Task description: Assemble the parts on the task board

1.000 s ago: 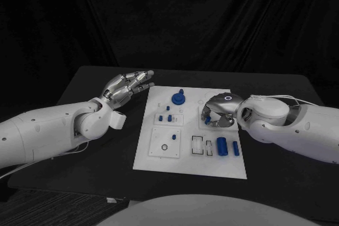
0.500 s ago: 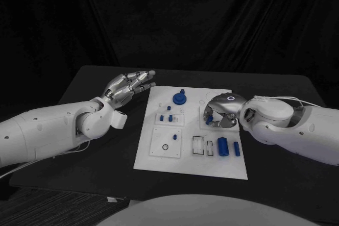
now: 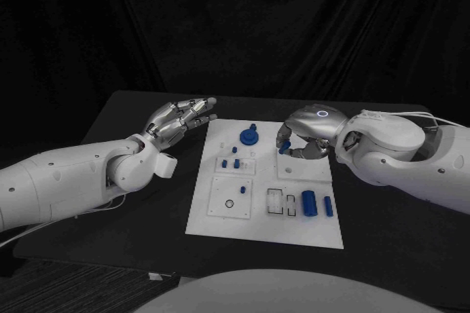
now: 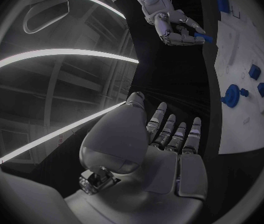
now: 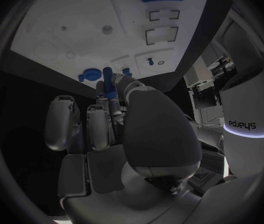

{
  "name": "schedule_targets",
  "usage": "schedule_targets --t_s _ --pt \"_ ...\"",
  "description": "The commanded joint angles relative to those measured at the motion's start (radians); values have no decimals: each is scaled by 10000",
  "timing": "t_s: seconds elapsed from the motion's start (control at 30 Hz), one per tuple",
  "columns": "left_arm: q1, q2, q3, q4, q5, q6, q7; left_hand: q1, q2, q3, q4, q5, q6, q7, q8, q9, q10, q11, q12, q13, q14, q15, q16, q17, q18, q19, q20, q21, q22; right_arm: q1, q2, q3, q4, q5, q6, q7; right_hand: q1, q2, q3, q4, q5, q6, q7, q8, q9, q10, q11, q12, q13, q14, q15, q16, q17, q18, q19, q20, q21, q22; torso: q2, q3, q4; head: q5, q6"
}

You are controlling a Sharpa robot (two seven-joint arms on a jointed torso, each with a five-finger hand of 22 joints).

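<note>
My right hand [image 3: 301,144] pinches a small blue peg [image 5: 107,80] above the task board [image 3: 264,221], ready for insertion; my left hand [image 3: 178,121] hovers open-fingered beside it.

A white task board [image 3: 217,221] is set on a black desk [image 3: 392,225]. Blue parts [image 3: 308,203] are spread over the board (all plain, with no pattern), and a blue peg [image 5: 107,80] is held in the silver right hand [image 3: 305,138]. The left hand [image 3: 176,121] is silver, on a white arm [image 3: 68,180].
</note>
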Motion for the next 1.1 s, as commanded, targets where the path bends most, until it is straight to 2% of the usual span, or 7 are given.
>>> schedule_targets --t_s 0.03,0.17,0.37,0.53,0.7,0.83,1.1 --pt "-15 46 11 2 53 152 680 91 -9 43 9 35 50 384 58 9 55 35 53 15 33 33 62 15 -105 89 4 59 14 85 182 -7 251 -30 118 -160 -56 39 35 -57 -44 31 72 59 24 178 -60 26 18 316 64 -58 8 -46 -20 26 34 1757 3 -4 5 -11 -2" --pt "-20 78 11 -6 53 188 661 117 -9 58 7 51 43 390 67 8 64 40 58 13 49 67 92 19 -87 109 1 66 22 121 679 -7 358 -30 177 -27 -35 43 61 -95 -82 24 90 52 41 264 -60 35 28 310 70 -73 -18 -39 -30 37 13 1750 0 -7 3 23 -2" --pt "-25 119 11 -27 53 197 633 132 -7 68 6 60 42 393 72 7 67 46 60 13 55 88 97 20 -77 122 1 70 34 0 1470 -7 212 -306 350 180 15 51 109 -159 -88 -21 97 14 47 349 -71 34 39 306 64 -80 -28 -27 -49 43 -31 1738 -5 -6 4 55 -2" --pt "-26 93 11 4 53 184 629 138 -5 73 7 67 65 395 78 9 73 51 71 14 54 88 92 19 -73 106 1 63 -6 -230 2057 -7 26 -471 805 275 27 57 125 -179 -93 -43 104 -5 46 354 -67 21 39 297 65 -96 -54 -24 -57 45 -45 1734 24 -6 13 93 -2" --pt "-27 50 11 29 53 72 707 179 -3 111 36 97 46 434 110 6 92 93 84 12 45 98 87 15 -120 -231 10 -97 -573 -525 2493 -6 -185 -525 1142 312 36 60 152 -211 -97 -97 124 -51 40 336 -51 -18 33 286 75 -109 -71 -15 -79 53 -92 1722 29 -8 28 106 -2" --pt "-27 26 11 55 53 59 690 181 -6 117 48 103 47 442 122 6 92 101 82 11 29 87 63 11 -137 -304 13 -132 -685 -764 2730 -6 -321 -550 1219 378 48 67 170 -232 -91 -118 132 -71 38 327 -44 -36 31 273 81 -130 -107 -7 -96 57 -133 1711 22 -9 42 152 -2" --pt "-27 41 11 55 53 3 696 189 17 148 72 119 42 459 147 5 99 123 91 11 15 95 66 11 -161 -506 11 -224 -1018 -1152 2951 -6 -449 -754 1176 486 72 70 186 -278 -76 -118 135 -86 42 381 -53 -24 48 268 82 -130 -101 -1 -110 62 -158 1705 11 -10 13 209 -2"
